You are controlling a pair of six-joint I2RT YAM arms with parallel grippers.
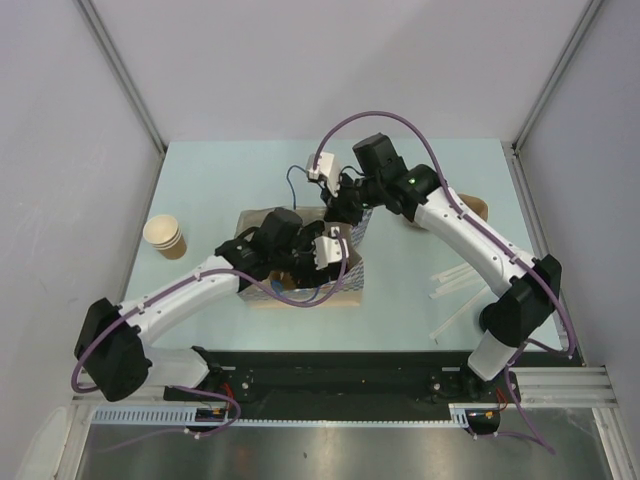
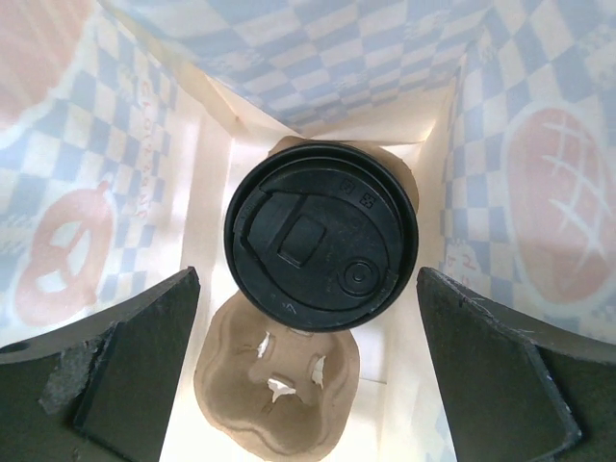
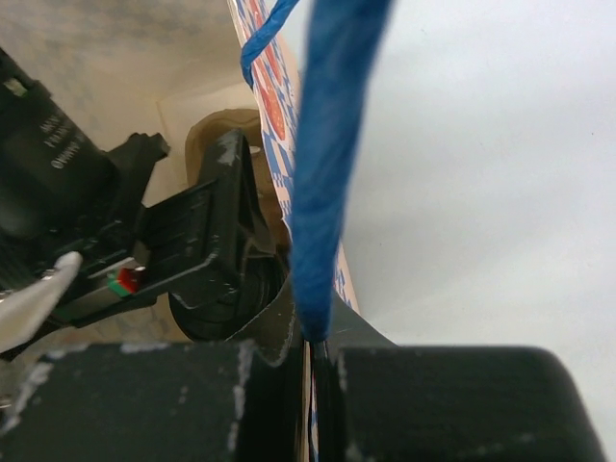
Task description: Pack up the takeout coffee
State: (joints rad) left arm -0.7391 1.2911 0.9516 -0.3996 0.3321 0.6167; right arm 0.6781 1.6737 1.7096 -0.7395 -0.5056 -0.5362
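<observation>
Inside the paper bag (image 2: pixel 318 58), the takeout coffee (image 2: pixel 320 236) stands upright in a pulp carrier (image 2: pixel 279 395), lid up. My left pincer (image 2: pixel 308 279) is spread over it; my right pincer (image 3: pixel 313 358) pinches the blue handle (image 3: pixel 332 144).

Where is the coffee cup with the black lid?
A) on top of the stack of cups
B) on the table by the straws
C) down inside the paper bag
C: the left wrist view looks down on the takeout coffee standing inside the paper bag, between the fingers of the open left gripper.
</observation>
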